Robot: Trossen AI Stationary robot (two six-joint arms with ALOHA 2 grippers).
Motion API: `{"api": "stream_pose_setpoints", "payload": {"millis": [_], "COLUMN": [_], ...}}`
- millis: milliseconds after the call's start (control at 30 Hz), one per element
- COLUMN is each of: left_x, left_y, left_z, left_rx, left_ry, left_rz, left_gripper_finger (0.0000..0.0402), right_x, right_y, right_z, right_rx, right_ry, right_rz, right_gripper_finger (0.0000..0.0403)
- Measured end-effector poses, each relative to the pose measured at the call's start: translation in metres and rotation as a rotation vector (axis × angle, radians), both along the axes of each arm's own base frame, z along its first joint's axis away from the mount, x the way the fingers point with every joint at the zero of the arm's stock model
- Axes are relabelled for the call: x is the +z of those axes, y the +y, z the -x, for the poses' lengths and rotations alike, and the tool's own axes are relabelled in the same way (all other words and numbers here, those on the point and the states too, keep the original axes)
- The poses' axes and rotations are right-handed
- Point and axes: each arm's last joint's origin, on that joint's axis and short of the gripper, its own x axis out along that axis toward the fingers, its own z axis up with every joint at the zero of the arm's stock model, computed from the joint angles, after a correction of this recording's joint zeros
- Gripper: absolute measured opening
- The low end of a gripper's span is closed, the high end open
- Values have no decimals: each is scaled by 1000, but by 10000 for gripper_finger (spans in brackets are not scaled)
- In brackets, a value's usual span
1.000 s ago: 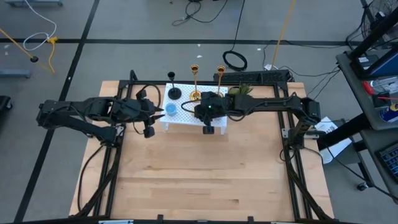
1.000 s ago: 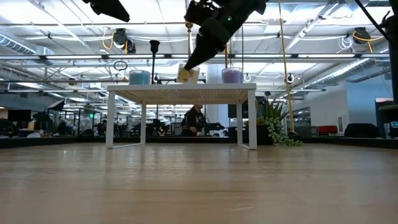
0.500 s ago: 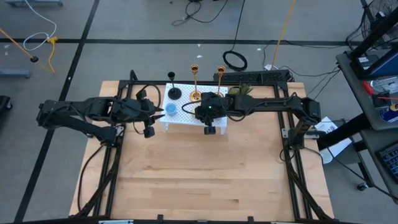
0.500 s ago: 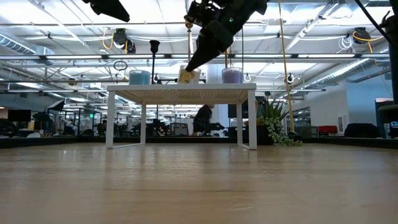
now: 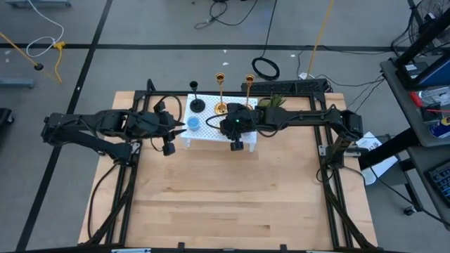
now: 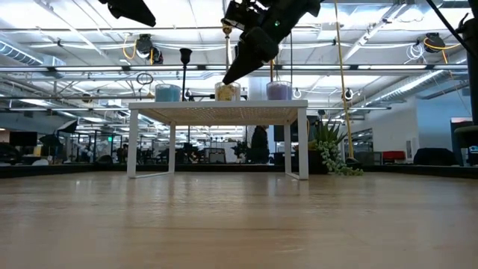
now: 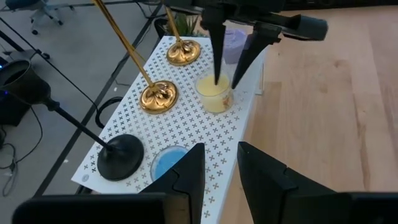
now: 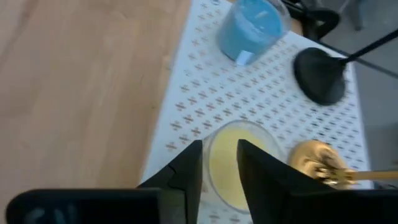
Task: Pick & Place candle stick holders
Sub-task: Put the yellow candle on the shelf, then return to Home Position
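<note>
A small white perforated table (image 5: 211, 135) carries a short black candle stick holder (image 7: 119, 155) and two gold ones (image 7: 158, 96) (image 7: 182, 53), each standing on its round base. It also carries a blue candle jar (image 7: 169, 163), a yellow one (image 7: 214, 96) and a purple one (image 6: 278, 90). My right gripper (image 7: 224, 83) points steeply down over the yellow jar, a little open, one finger over the wax and one outside the rim. My left gripper (image 7: 221, 155) hovers a little open and empty at the white table's left end, near the blue jar. My right gripper stands astride the yellow jar's rim (image 8: 214, 155) from above. I cannot tell whether either finger touches it. The jar stands upright on the white table.
A green plant (image 5: 274, 102) lies behind the white table's right end. The gold holders' tall stems (image 5: 220, 88) rise just behind my right gripper. Bare wooden tabletop (image 5: 225, 197) stretches to the near edge. A person moves in the room beyond, in the low view.
The yellow jar, tilted under my right gripper a second ago, now stands upright on the white table. My right gripper stays just above it.
</note>
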Motion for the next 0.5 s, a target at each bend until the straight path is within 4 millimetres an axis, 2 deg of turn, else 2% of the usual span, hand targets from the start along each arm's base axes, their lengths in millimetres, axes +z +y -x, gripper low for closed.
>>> {"api": "stream_pose_setpoints", "payload": {"millis": [167,333,500], "left_x": [0,0,4], "left_y": [0,1,2], "left_z": [0,1,10], "left_rx": [11,23,64], "left_ry": [-4,-6,-24], "left_rz": [15,0,2], "left_gripper_finger": [102,102,101], "right_x": [6,23,50], "right_y": [7,24,45], "right_z": [2,10,31], "right_rx": [-12,3,60], "right_ry": [-8,-51,-90], "right_rz": [55,68,69], "right_gripper_finger": [119,127,123]}}
